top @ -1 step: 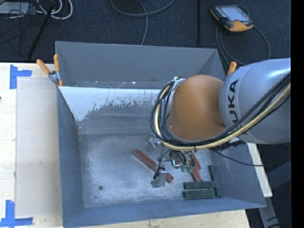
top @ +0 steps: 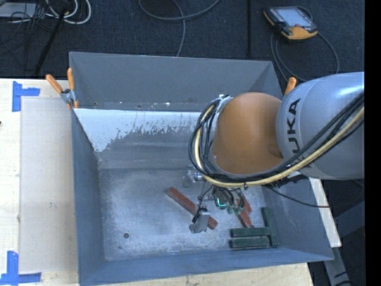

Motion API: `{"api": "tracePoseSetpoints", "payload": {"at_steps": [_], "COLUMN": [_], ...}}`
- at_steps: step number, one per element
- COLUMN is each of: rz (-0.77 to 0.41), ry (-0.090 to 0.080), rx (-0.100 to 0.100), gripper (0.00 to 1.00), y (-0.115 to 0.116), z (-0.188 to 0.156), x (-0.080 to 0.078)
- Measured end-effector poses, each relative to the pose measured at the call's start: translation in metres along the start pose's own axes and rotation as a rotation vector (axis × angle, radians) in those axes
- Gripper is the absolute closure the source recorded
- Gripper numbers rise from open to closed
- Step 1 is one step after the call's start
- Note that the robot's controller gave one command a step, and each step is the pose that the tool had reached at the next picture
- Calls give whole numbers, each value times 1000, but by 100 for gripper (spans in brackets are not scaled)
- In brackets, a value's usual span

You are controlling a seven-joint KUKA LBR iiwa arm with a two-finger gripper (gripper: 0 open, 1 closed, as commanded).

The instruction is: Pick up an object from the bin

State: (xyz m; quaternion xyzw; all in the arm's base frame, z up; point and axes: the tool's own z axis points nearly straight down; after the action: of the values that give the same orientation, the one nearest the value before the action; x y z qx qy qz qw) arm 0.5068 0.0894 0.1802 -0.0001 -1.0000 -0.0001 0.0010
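Red-brown stick (top: 178, 198) lies under your gripper (top: 202, 221); open or closed, you can't tell. Second stick (top: 243, 214) and three green bars (top: 250, 241) sit near the bin's (top: 119, 154) front-right corner.

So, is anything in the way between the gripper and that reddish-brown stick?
Nothing visible is. The gripper hangs right at the lower end of the reddish-brown stick. The dark green blocks lie apart, toward the bin's right corner.

Just beside the gripper (top: 202, 219), toward the view's lower right of it, two dark green bars (top: 251, 238) lie side by side. Well apart from it, up and to the right on the dark floor (top: 196, 37), rests a grey and orange handheld unit (top: 290, 21). Black cable loops (top: 161, 8) lie straight above it, and white cables (top: 76, 6) curl to its upper left.
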Motion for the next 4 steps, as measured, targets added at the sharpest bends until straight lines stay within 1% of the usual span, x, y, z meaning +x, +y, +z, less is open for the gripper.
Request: {"api": "tracePoseSetpoints", "payload": {"at_steps": [1,2,3,4], "rz": [-14,-31,-25,-24], "ry": [-9,-2,-5,-5], "rx": [-1,0,0,-1], "gripper": [0,0,100,100], "y": [-10,-22,-18,-18], "z": [43,94,108,108], "x": [-21,-19,-54,-54]}}
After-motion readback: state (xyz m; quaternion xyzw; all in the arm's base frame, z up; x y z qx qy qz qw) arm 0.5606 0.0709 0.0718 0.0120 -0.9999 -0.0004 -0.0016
